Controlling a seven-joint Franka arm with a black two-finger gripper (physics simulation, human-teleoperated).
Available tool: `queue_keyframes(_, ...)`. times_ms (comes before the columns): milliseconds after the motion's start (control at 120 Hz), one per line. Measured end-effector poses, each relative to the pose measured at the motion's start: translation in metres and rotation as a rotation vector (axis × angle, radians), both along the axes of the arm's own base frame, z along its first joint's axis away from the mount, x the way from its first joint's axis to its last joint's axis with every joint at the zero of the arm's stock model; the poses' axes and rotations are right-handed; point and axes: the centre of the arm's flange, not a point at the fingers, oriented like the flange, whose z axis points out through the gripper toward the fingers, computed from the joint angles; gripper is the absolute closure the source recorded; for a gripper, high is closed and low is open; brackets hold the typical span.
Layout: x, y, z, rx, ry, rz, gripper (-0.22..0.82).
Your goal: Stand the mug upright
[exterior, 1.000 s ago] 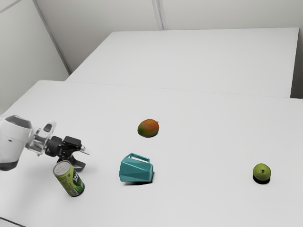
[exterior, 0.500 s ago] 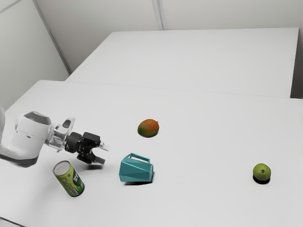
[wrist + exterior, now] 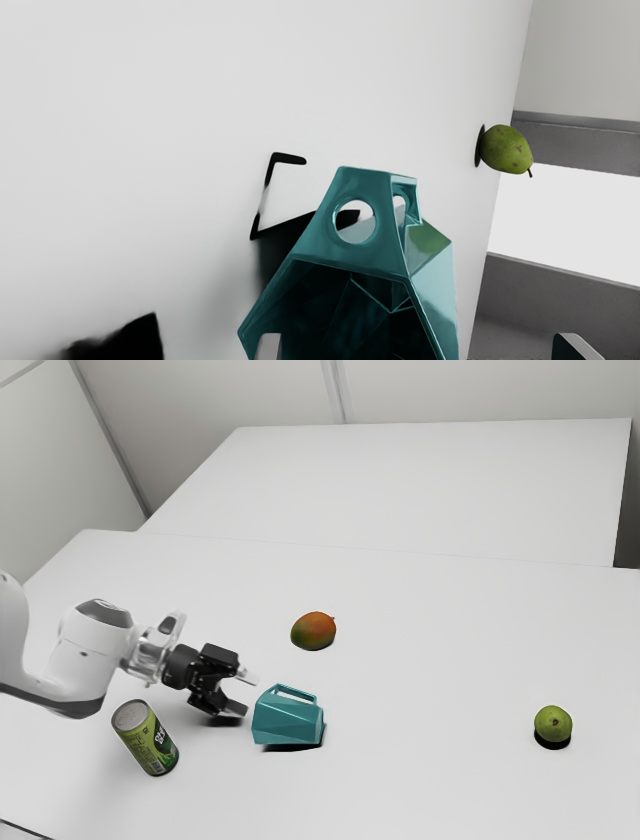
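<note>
A teal, faceted mug [image 3: 287,720] lay on its side on a white table [image 3: 430,780], near the middle of the scene. Its handle [image 3: 296,691] pointed toward the far side, and its open mouth [image 3: 345,315] faced the black tool [image 3: 251,694] at the end of the white arm [image 3: 90,652], which reached in from the exterior view's left. The tool was spread wide with nothing gripped, its fingers [image 3: 269,348] well apart. In the wrist view, one fingertip overlapped the rim of the mouth and the other was out past the mug's side; whether either touched the mug could not be told.

A green can [image 3: 148,740] with a grey top was on the near side of the arm, toward the exterior view's left. A red, orange and green mango [image 3: 314,631] rested farther back than the mug. Well apart, toward the exterior view's right, sat a green pear [image 3: 553,724] with brown spots.
</note>
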Motion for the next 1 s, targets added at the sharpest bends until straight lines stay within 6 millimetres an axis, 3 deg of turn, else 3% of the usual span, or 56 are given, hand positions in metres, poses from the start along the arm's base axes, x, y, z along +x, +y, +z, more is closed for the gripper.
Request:
queue_keyframes(200, 0.003, -0.029, 0.001, -0.005, 0.016, -0.042, 0.02)
queue_keyframes(500, 0.006, -0.052, 0.001, -0.014, 0.038, -0.048, 0.06)
queue_keyframes(900, 0.01, -0.068, 0.005, -0.009, 0.058, -0.037, 0.35)
queue_keyframes(1000, 0.011, -0.07, 0.009, -0.008, 0.054, -0.03, 0.48)
